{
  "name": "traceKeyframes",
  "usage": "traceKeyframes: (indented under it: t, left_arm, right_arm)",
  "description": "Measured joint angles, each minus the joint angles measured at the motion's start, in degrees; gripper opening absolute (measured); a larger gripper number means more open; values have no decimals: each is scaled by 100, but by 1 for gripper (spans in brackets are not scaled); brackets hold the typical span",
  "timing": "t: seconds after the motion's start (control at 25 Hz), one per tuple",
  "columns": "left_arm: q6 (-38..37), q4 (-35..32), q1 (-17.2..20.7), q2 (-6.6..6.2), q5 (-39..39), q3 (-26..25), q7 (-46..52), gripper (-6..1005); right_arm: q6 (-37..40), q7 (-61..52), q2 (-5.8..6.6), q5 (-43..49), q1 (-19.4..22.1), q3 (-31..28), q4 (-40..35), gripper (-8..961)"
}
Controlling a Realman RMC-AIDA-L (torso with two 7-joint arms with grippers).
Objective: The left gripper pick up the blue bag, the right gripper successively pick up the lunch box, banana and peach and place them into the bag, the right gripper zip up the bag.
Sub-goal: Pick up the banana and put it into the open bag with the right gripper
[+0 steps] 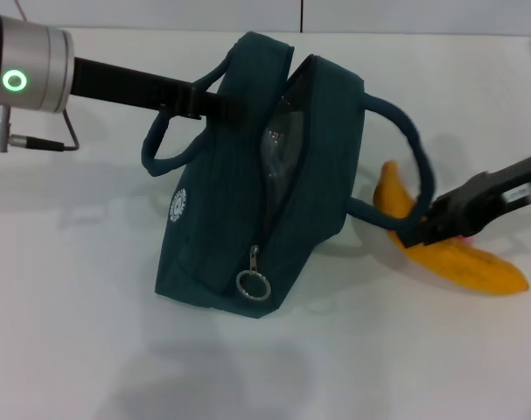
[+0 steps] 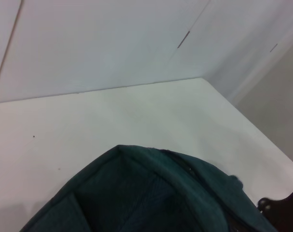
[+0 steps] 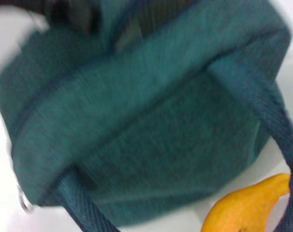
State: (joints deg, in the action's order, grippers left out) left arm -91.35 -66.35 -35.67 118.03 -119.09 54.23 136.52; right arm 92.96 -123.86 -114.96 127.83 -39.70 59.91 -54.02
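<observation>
Zipper ring pull (image 1: 254,284) nearest in head view, hanging at near end of blue bag (image 1: 239,210) at table centre.
Left gripper (image 1: 198,98) holds bag's far-left top edge, apparently propping mouth open; finger spread not discernible.
Right gripper (image 1: 427,229) over banana (image 1: 457,254) right of bag; fingers closed on banana.
Left wrist view: bag's teal fabric, white table and walls beyond.
Right wrist view: bag side, loop handle (image 3: 274,116), banana tip beside it.
</observation>
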Motion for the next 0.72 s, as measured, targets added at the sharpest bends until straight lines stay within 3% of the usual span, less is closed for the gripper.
traceKeyframes:
  t: [0.16, 0.48, 0.6, 0.72]
  left_arm:
    - [2, 0, -22, 3, 4, 1, 6, 56]
    - [11, -3, -27, 1, 30, 0, 8, 56]
    - [9, -34, -31, 2, 36, 0, 58, 56]
    - [-3, -42, -76, 4, 41, 0, 121, 56]
  right_arm:
    - [547, 337, 153, -401, 182, -988, 193, 452]
    - [1651, 1093, 714, -1814, 802, -2344, 886, 451]
    - [1861, 1418, 783, -2488, 983, -2559, 1085, 451]
    - [1976, 1658, 764, -3020, 1049, -2607, 1206, 451]
